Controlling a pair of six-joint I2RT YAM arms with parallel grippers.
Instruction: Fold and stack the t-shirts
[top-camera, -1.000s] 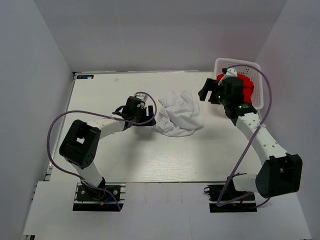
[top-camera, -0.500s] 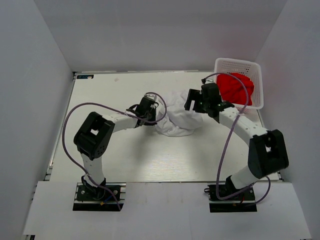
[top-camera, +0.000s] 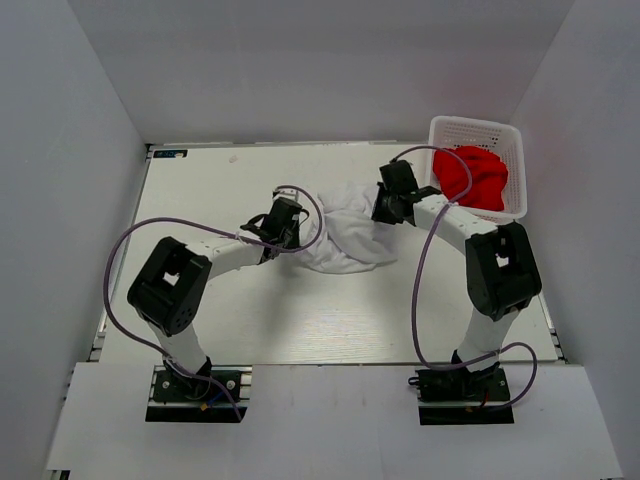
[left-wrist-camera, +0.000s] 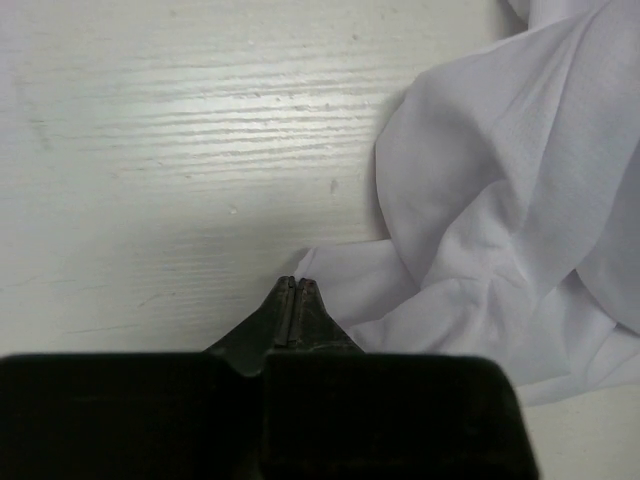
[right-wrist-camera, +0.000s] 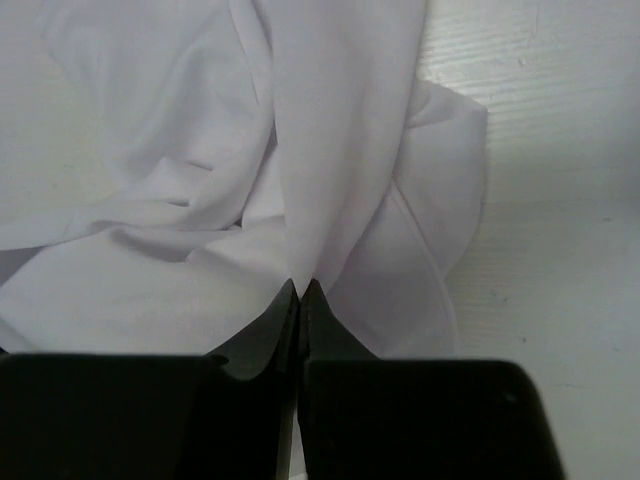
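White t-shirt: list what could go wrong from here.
The left gripper is shut at the very corner of the white t-shirt; any hold there looks thin and could slip on a pull.
The right gripper is shut on a bunched fold, so lifting may drag several layers and leave it crumpled.

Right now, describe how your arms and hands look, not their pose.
Left arm and right arm: white links, boxy black joint housings, a purple cable looping along each. Left hand and right hand: black, tapering to narrow tips.
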